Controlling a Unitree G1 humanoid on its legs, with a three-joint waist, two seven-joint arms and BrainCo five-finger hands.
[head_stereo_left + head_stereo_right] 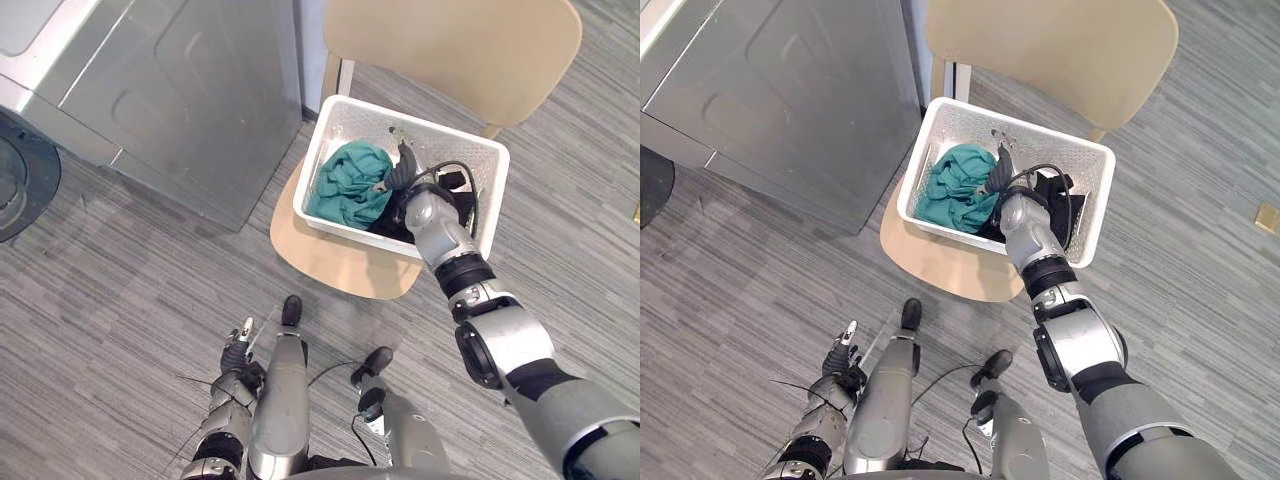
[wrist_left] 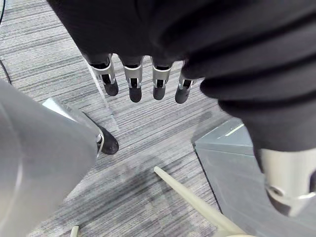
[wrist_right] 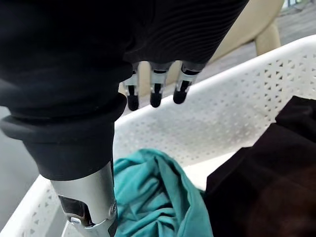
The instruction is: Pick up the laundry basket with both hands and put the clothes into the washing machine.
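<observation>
Nearest, low over the grey striped floor [image 1: 120, 290]: left hand [image 1: 238, 352], fingers [image 2: 132, 79] straight, holding nothing. Farther out, above the white perforated plastic laundry basket [image 1: 400, 115]: right hand [image 1: 400, 176], fingers [image 3: 155, 88] loosely straight and gripping nothing, the arm hiding part of a black garment [image 3: 266, 168] beside a crumpled teal garment [image 1: 348, 182]. Beyond and beneath, a smooth tan chair [image 1: 450, 50] bearing the basket, and the grey flat-panelled washing machine [image 1: 170, 90] cut off at the edge.
</observation>
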